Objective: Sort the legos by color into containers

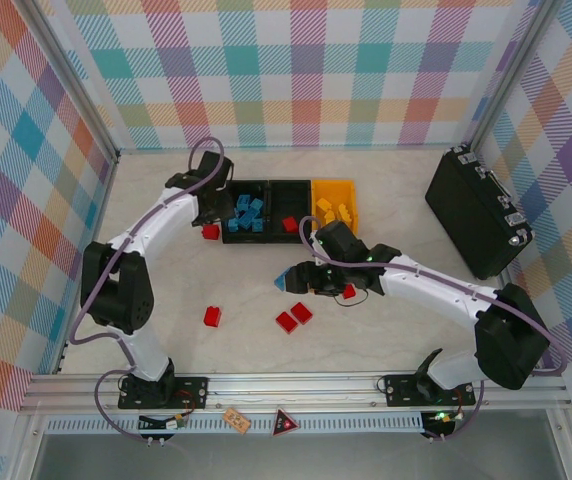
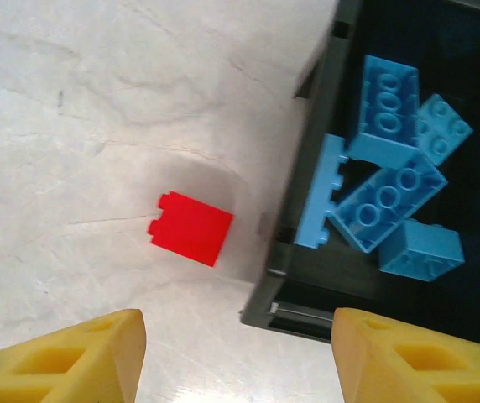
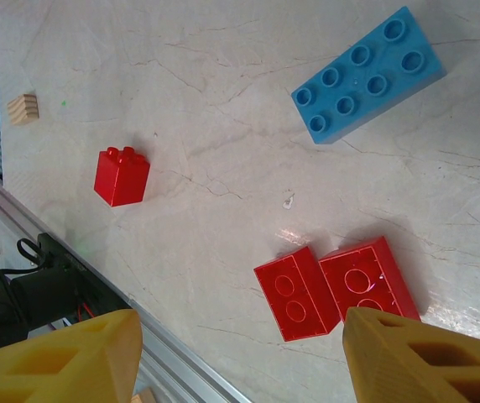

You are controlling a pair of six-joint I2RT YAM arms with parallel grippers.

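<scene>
Our left fingers (image 2: 72, 357) stand apart and empty above the table (image 2: 72, 109) — a red lego (image 2: 190, 228) lies just beside the black container (image 2: 307, 201), which holds blue legos (image 2: 387, 193). Our right fingers (image 3: 408, 353) also stand apart with nothing between them, over two red legos (image 3: 332, 287) lying side by side; a long blue lego (image 3: 366, 75) lies near.

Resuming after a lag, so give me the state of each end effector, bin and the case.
Left end effector: open, empty.
Right end effector: open, empty.
Left black bin: holds blue bricks.
Middle black bin: holds a red brick.
Yellow bin: holds yellow bricks.
Black case: shut.
</scene>
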